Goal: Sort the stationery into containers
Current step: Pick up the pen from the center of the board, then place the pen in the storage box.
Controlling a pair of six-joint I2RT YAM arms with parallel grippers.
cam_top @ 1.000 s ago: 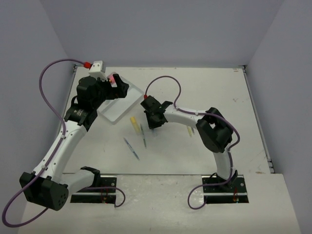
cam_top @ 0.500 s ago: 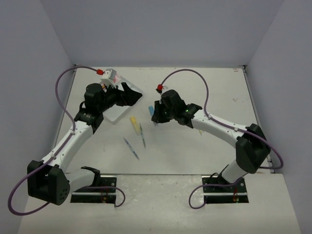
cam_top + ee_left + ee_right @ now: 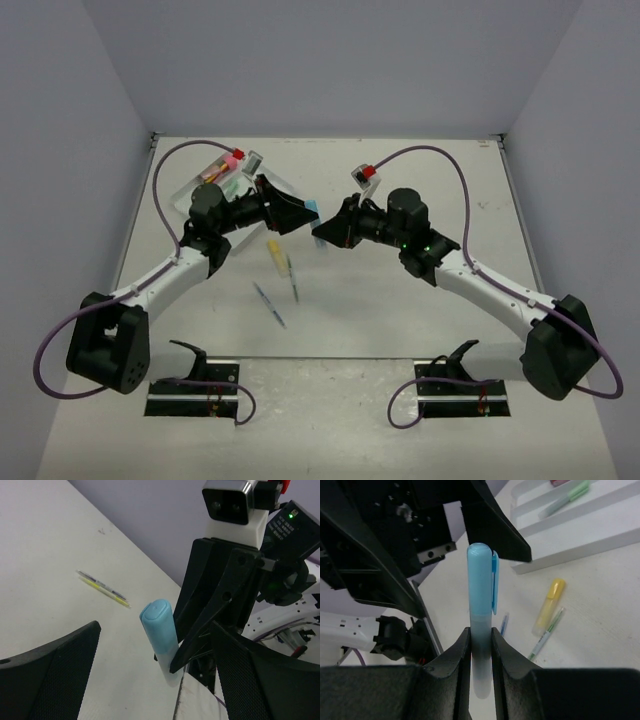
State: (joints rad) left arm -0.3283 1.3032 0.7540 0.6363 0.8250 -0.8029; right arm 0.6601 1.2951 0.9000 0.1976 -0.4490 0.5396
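My right gripper (image 3: pixel 481 632) is shut on the pale barrel of the blue-capped marker (image 3: pixel 481 580) and holds it above the table, cap toward my left gripper. My left gripper (image 3: pixel 155 645) is open, its fingers (image 3: pixel 50 675) either side of the marker's cap (image 3: pixel 159 625) without touching. In the top view the two grippers meet at mid-table, left (image 3: pixel 292 213) and right (image 3: pixel 326 228). The three-compartment tray (image 3: pixel 580 535) holds a pale green highlighter (image 3: pixel 565 499) and a pink item (image 3: pixel 560 481). A yellow highlighter (image 3: pixel 274 254) lies on the table.
A thin green pen (image 3: pixel 292 278) and a thin blue pen (image 3: pixel 269 304) lie near the yellow highlighter. Two more thin pens (image 3: pixel 102 586) lie further right on the table. The tray (image 3: pixel 200 185) sits at the back left, partly hidden by my left arm.
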